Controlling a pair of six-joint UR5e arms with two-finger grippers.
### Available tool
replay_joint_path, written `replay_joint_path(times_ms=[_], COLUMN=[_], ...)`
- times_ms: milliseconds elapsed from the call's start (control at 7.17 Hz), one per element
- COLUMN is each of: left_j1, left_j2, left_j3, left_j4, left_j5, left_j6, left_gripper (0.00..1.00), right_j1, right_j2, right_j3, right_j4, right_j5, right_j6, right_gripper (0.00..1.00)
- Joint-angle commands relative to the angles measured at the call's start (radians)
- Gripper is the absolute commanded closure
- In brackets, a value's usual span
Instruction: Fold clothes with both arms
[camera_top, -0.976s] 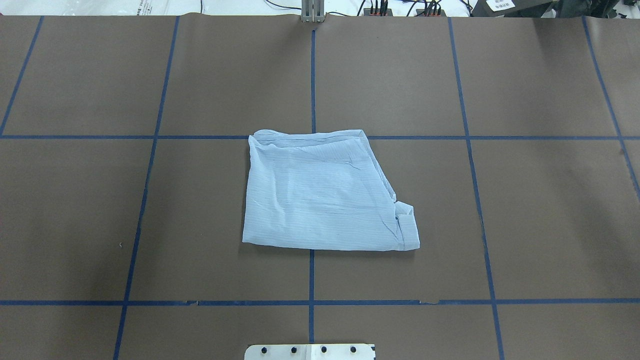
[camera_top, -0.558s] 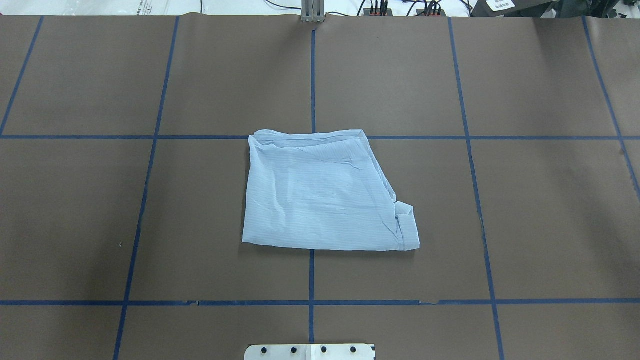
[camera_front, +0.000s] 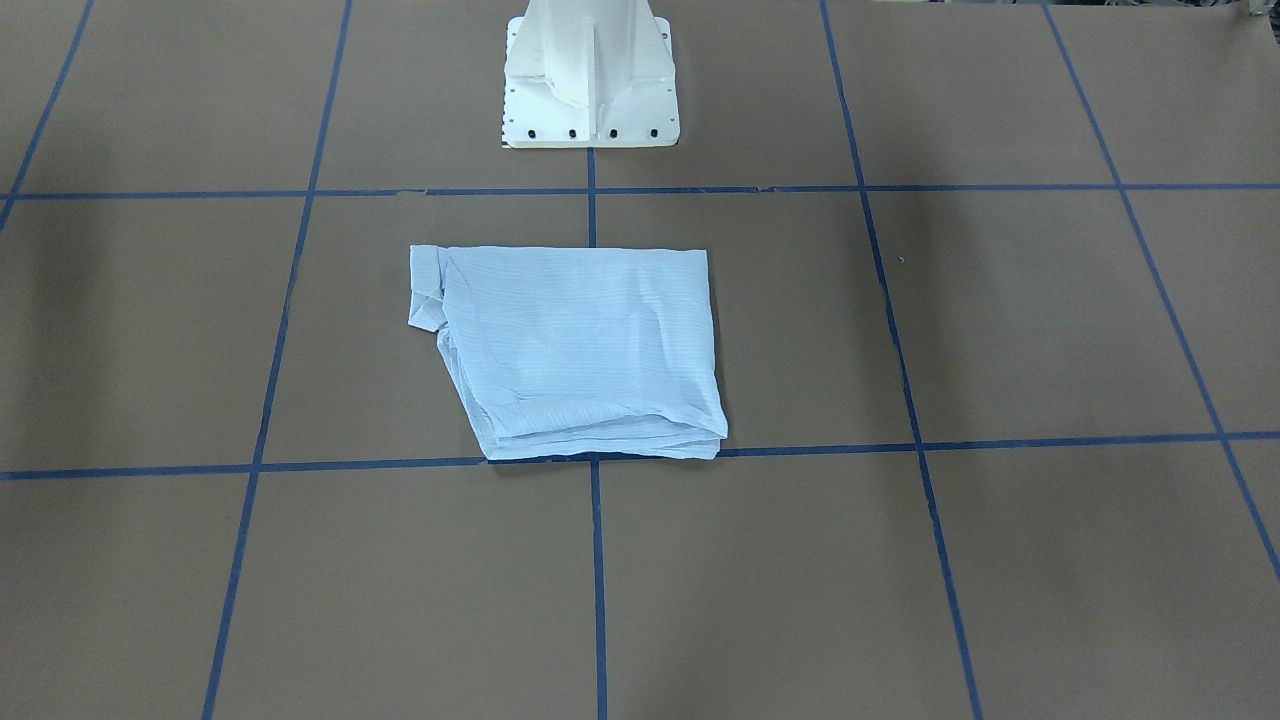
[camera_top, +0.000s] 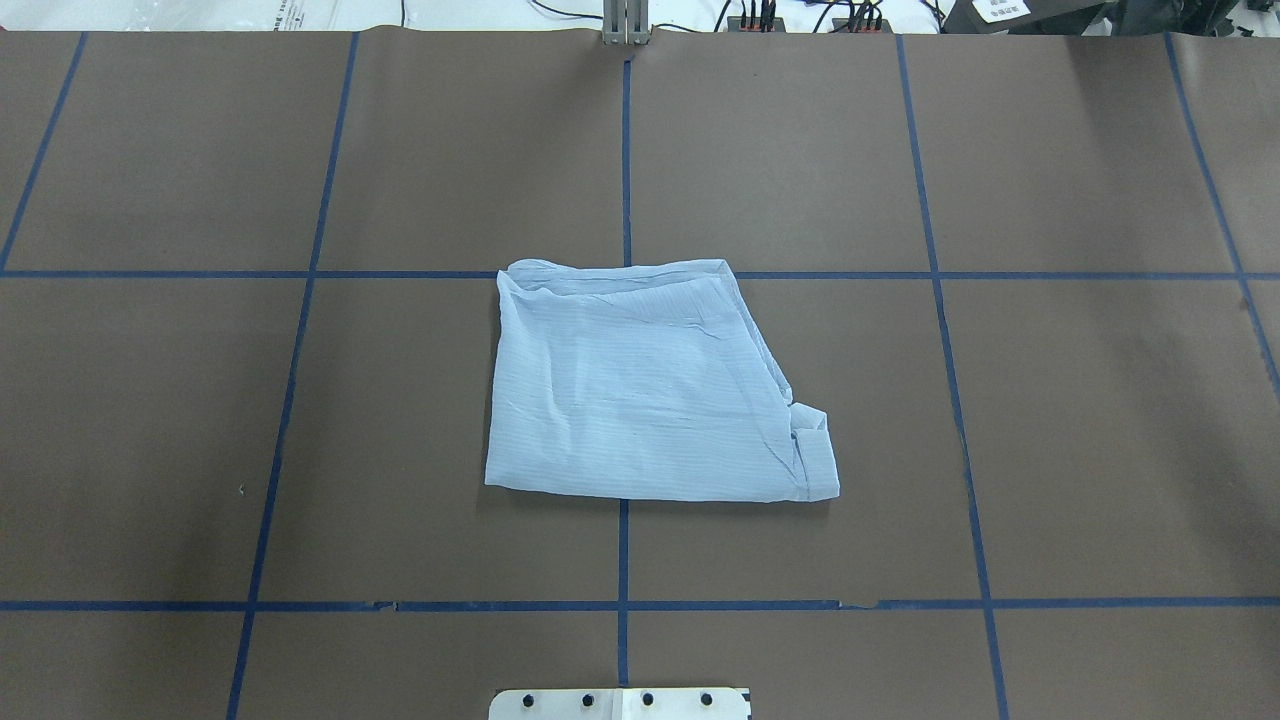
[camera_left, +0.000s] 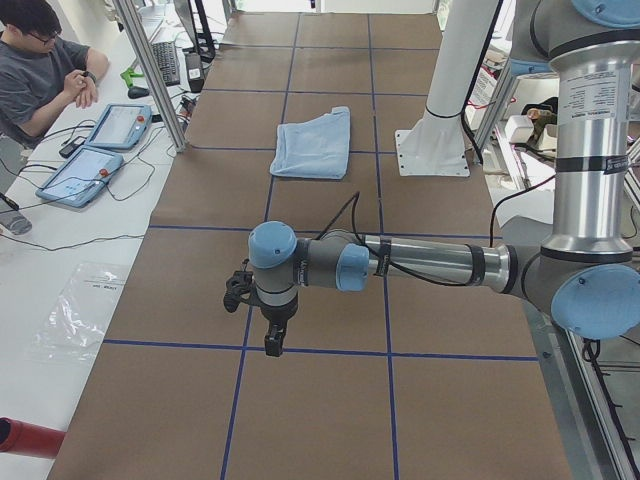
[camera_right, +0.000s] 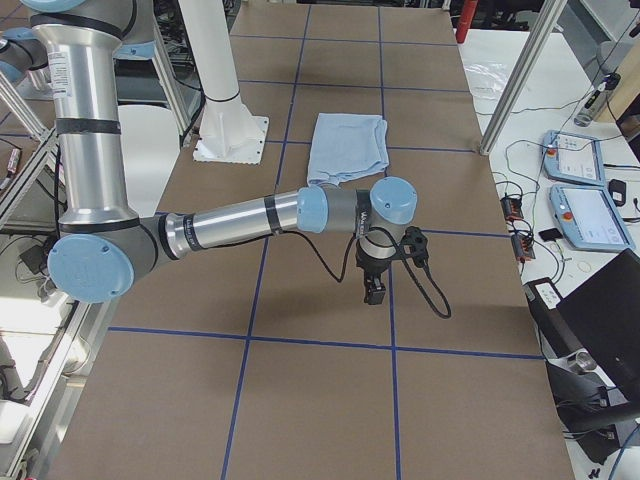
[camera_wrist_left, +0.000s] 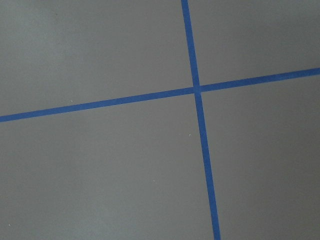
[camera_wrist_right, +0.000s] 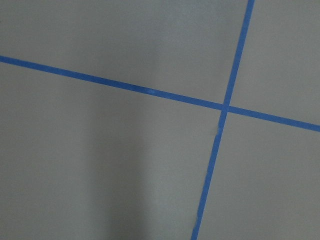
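The pale-blue striped shirt (camera_top: 640, 400) lies folded into a compact, roughly square bundle at the middle of the brown table, with a cuff showing at its right near corner. It also shows in the front view (camera_front: 580, 350) and in both side views (camera_left: 315, 140) (camera_right: 348, 145). My left gripper (camera_left: 272, 340) hangs over bare table far to the left of the shirt; I cannot tell whether it is open or shut. My right gripper (camera_right: 373, 292) hangs over bare table far to the right; I cannot tell its state either. Both wrist views show only table and blue tape.
The white pedestal base (camera_front: 590, 75) stands at the table's near edge in front of the shirt. Blue tape lines (camera_top: 625, 560) divide the brown table. An operator (camera_left: 40, 70) sits beside tablets (camera_left: 85, 170) off the far edge. Metal frame posts (camera_right: 525, 75) stand there.
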Motion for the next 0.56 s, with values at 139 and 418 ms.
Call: replay_joint_path(times_ms=[139,418], left_j1=[0.0,0.0], left_j2=[-0.004,0.001], left_j3=[-0.001,-0.002], left_j4=[0.014,0.01], left_j5=[-0.028,-0.028], left_j6=[0.002,0.002], left_gripper=[0.01,0.01], right_j1=[0.0,0.008], right_j2=[-0.033,-0.056], right_j3=[-0.008,-0.012], right_j4=[0.003,0.003], right_j5=[0.002,0.005], right_j6=[0.06,0.062], right_gripper=[0.0,0.0])
